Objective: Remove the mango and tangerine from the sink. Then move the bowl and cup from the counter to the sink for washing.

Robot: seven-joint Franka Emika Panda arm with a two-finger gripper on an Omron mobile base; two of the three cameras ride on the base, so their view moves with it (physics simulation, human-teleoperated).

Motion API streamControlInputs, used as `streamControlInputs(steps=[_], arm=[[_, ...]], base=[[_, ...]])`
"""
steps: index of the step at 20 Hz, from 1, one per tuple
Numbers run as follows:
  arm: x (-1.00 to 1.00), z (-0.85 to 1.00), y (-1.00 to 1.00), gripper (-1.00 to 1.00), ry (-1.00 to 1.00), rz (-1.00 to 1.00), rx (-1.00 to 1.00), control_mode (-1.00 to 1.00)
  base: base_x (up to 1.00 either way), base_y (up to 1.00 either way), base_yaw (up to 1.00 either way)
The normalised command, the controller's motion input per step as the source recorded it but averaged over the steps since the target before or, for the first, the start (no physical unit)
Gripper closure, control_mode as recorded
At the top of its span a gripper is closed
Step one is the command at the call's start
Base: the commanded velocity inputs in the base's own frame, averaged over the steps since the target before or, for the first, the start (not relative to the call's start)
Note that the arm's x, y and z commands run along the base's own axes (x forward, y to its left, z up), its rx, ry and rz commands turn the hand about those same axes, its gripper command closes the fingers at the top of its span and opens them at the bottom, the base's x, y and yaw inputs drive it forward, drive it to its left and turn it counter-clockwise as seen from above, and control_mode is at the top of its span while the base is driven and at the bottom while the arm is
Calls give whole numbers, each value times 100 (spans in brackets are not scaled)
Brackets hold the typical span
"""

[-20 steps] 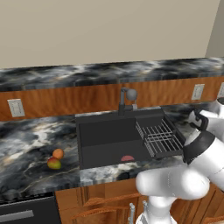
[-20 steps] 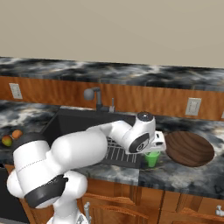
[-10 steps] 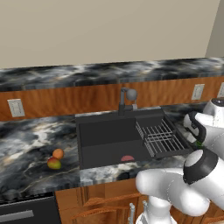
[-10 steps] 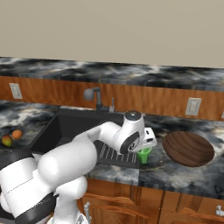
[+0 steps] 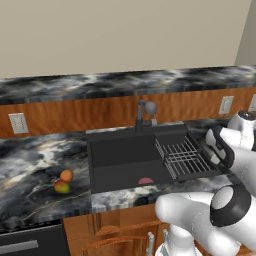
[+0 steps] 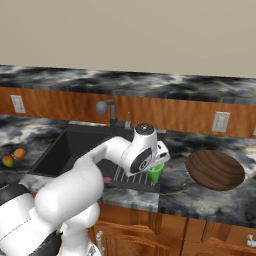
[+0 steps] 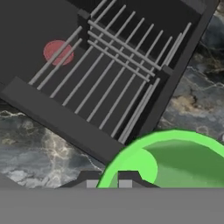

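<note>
A bright green tapered cup [image 6: 155,172] hangs just above the worktop [image 6: 210,197], beside the sink's [image 6: 65,150] wire rack [image 7: 109,74]. The tool [image 7: 107,180] is nearly closed, its fingertips pinching the cup's rim.

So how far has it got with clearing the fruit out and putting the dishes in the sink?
Fruit is done: the red-green oval mango and round orange tangerine lie on the counter left of the black sink. In hand: the gripper is shut on the rim of the bright green cup, beside the sink's wire rack. Left: the wide wooden bowl, on the counter.
</note>
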Motion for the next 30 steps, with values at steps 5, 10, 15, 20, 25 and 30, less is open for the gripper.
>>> streamControlInputs(steps=[5,10,15,20,25,30], arm=[[0,12,32,100,7,16,0,-100],[1,8,38,100,3,9,0,-100],[5,1,39,100,0,8,0,-100],[6,0,45,100,0,8,0,-100],[9,0,44,100,0,7,0,-100],[11,0,42,100,0,8,0,-100]], base=[[0,0,0],[0,0,0],[0,0,0],[0,0,0],[0,0,0],[0,0,0]])
